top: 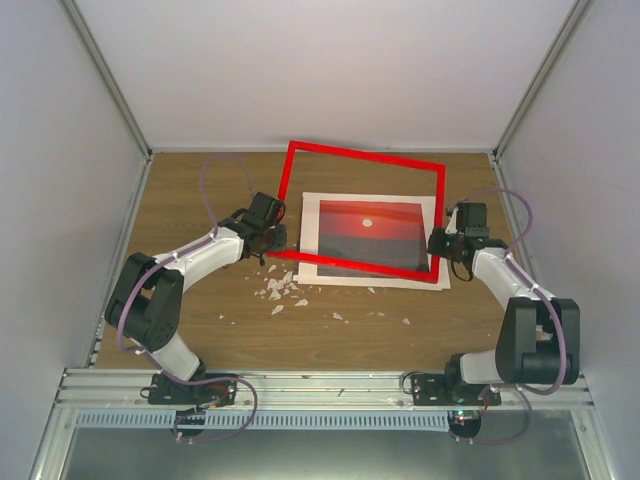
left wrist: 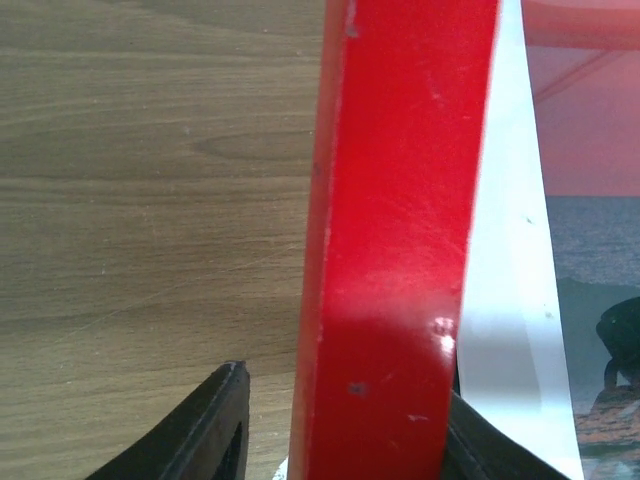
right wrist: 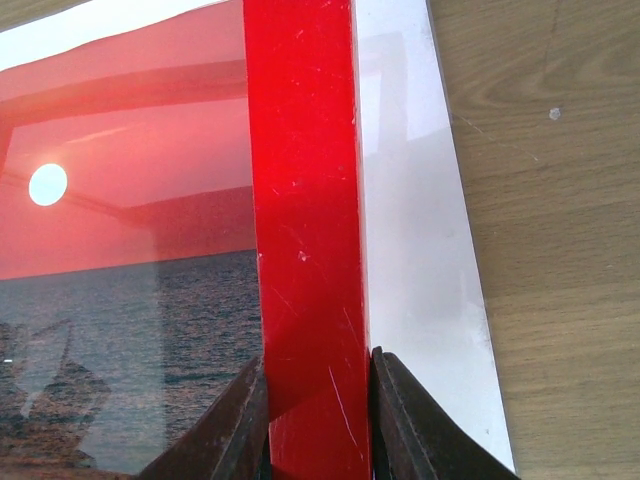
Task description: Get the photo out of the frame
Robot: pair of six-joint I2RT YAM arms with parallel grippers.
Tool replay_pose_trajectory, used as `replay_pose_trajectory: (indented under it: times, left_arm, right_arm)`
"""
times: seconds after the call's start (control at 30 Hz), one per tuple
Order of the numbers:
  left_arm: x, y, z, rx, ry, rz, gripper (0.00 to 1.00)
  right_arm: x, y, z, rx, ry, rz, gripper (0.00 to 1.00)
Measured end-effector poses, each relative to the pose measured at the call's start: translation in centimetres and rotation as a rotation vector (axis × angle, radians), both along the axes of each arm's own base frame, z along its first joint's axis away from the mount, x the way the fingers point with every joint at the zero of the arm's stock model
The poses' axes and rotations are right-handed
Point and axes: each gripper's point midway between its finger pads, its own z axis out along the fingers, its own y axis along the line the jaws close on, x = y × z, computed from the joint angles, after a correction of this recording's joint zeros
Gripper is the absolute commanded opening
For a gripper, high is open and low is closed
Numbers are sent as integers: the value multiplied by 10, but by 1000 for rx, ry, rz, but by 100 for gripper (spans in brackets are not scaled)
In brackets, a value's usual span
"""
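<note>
My right gripper (top: 437, 245) pinched the right bar of the frame (top: 366, 155); my left gripper (top: 272, 250) sat parted, loose around its left corner.

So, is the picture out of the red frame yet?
Almost. Done: the photo lies flat on the table inside its white border, and the frame is lifted off it, tilted. In hand: the right fingers pinch the frame; the left fingers sit loose around it. Left: move the frame away, since it hangs above the photo.
</note>
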Motion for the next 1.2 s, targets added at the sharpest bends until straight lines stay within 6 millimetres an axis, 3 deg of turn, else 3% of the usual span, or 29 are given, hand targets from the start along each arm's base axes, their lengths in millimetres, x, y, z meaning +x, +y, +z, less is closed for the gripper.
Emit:
replay_pose_trajectory:
  times: [0.3, 0.67, 0.87, 1.1, 1.2]
  left_arm:
    - [14, -3, 18, -6, -42, -11, 52]
    - [32, -9, 20, 1, -49, -14, 47]
    - [36, -4, 19, 16, -43, -7, 35]
    - [35, 6, 17, 68, -36, -4, 6]
    - [33, 8, 15, 71, -28, 1, 0]
  right_arm:
    - [-1, 7, -3, 25, 10, 32, 1]
    - [-1, 14, -3, 19, 7, 75, 1]
    - [-1, 14, -3, 12, 6, 82, 1]
    - [-1, 16, -6, 16, 11, 91, 1]
    - [-1, 18, -6, 16, 12, 96, 14]
